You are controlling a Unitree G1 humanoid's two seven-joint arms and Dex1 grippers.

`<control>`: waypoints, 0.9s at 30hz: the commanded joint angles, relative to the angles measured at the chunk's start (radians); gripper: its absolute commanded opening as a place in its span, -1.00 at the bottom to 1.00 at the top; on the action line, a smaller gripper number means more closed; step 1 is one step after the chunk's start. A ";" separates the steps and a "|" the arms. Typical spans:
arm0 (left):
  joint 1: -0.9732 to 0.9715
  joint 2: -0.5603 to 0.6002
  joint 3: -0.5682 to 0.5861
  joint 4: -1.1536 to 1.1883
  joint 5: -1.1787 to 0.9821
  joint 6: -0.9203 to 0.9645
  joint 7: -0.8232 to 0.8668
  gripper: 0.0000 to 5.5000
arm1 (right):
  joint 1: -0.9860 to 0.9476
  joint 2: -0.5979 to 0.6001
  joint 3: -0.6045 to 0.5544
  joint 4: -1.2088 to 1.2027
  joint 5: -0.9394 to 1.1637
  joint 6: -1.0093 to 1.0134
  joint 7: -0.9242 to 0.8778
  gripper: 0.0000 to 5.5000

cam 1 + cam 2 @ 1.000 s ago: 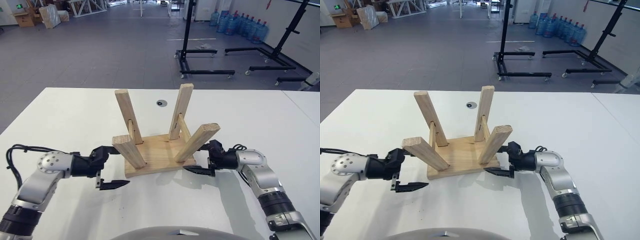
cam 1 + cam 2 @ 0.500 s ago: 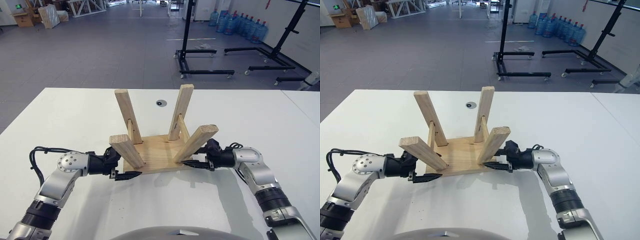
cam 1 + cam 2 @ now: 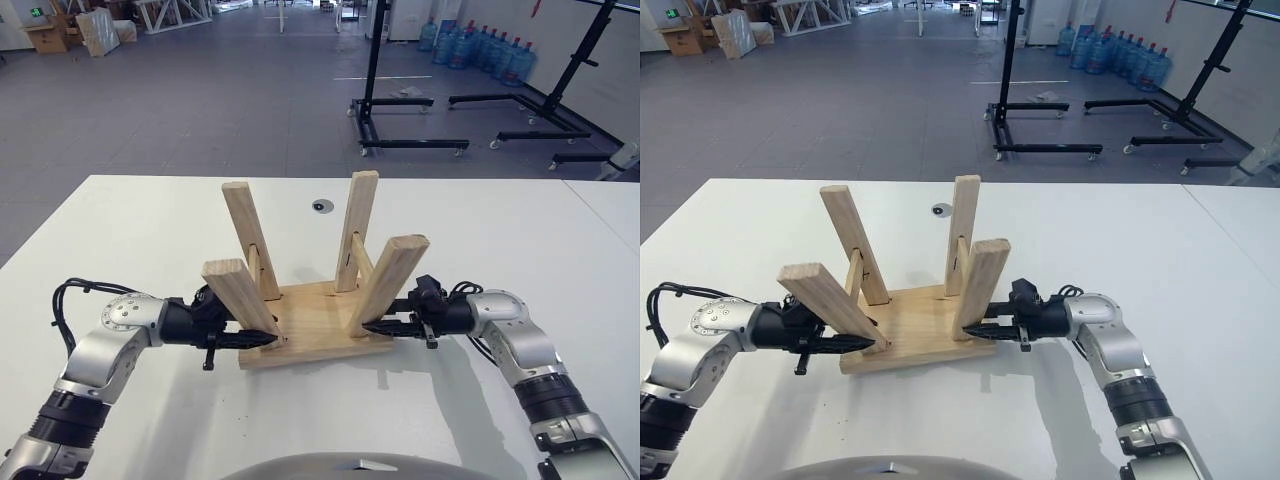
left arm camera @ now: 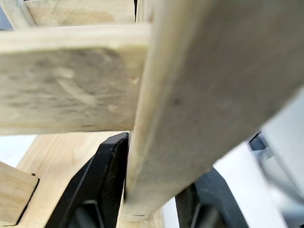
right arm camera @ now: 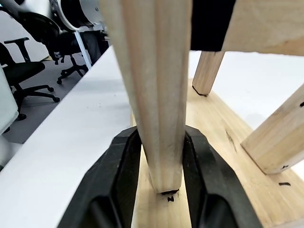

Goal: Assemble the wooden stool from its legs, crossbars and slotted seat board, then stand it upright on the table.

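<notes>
The wooden stool lies upside down on the white table, its seat board (image 3: 322, 342) tilted up at the near edge and its legs pointing up. My left gripper (image 3: 262, 339) is at the foot of the near-left leg (image 3: 238, 298), shut on it; the black fingers (image 4: 107, 175) press both sides of the leg (image 4: 204, 95) in the left wrist view. My right gripper (image 3: 378, 326) is shut on the foot of the near-right leg (image 3: 388, 280), with its fingers (image 5: 118, 180) hugging that leg (image 5: 156, 95) just above the board (image 5: 228, 156). The two far legs (image 3: 250, 240) stand free.
A small round grommet (image 3: 320, 207) sits in the table behind the stool. Black wheeled frames (image 3: 410, 120) stand on the floor beyond the table's far edge. A second white table (image 3: 612, 205) adjoins at the right.
Both grippers have moved inward from the table beside the board to the two near legs and closed on them. The stool has shifted slightly to the left.
</notes>
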 commanded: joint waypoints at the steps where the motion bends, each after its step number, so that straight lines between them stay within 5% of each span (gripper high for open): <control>1: 0.023 0.044 0.000 -0.087 -0.151 0.180 -0.073 -0.56 | 0.033 -0.058 -0.046 -0.184 0.160 0.246 -0.050 -0.58; 7: 0.062 0.096 0.062 -0.189 -0.400 0.516 0.001 -0.60 | 0.077 -0.195 -0.127 -0.337 0.512 0.790 -0.128 -0.62; 13: 0.066 0.084 0.115 -0.219 -0.520 0.688 0.148 -0.61 | 0.053 -0.201 -0.165 -0.315 0.700 1.081 -0.284 -0.63; 24: 0.021 0.092 0.094 -0.081 -0.458 0.735 0.189 0.03 | -0.026 -0.127 -0.161 -0.134 0.730 1.221 -0.444 -0.63; 27: -0.083 0.131 0.062 0.037 -0.325 0.641 0.137 0.19 | -0.077 -0.121 -0.159 -0.084 0.717 1.219 -0.432 -0.38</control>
